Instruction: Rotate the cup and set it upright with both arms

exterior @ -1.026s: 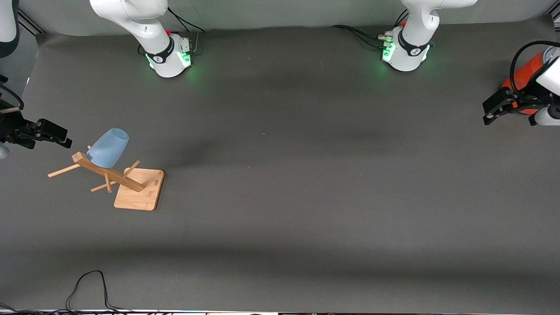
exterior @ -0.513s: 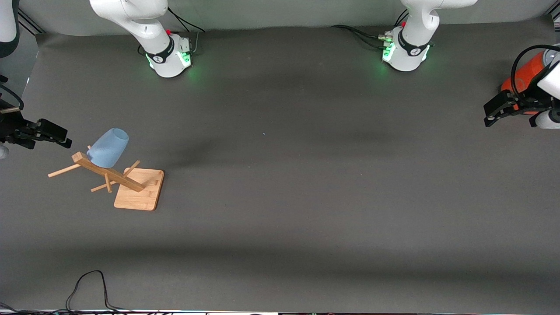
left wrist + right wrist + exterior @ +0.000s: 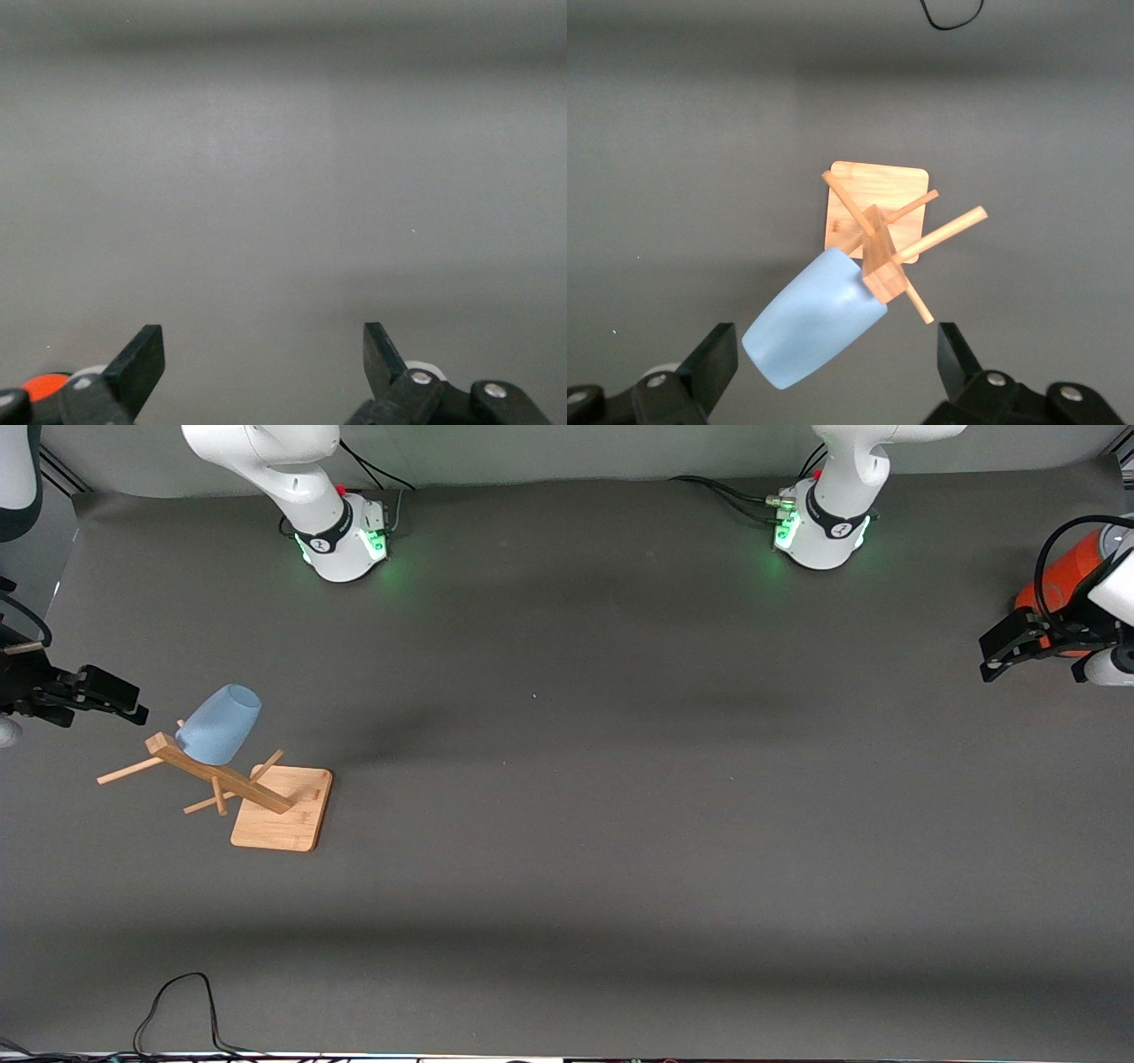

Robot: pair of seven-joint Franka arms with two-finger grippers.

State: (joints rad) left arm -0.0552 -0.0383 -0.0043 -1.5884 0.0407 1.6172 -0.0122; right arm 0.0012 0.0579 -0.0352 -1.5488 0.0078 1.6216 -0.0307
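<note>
Where one rack point(image 3: 257, 793) stands, one cup point(image 3: 219, 724).

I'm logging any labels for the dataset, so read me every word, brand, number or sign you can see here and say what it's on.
No text reads legibly in any view.
Right arm base: a small round mark on its dark band, too small to read.
Left arm base: the same kind of mark, too small to read.
Cup, wooden rack and orange cylinder: no lettering visible.

Front cam high, faces robots, wrist cams look down at table point(image 3: 567, 824)
</note>
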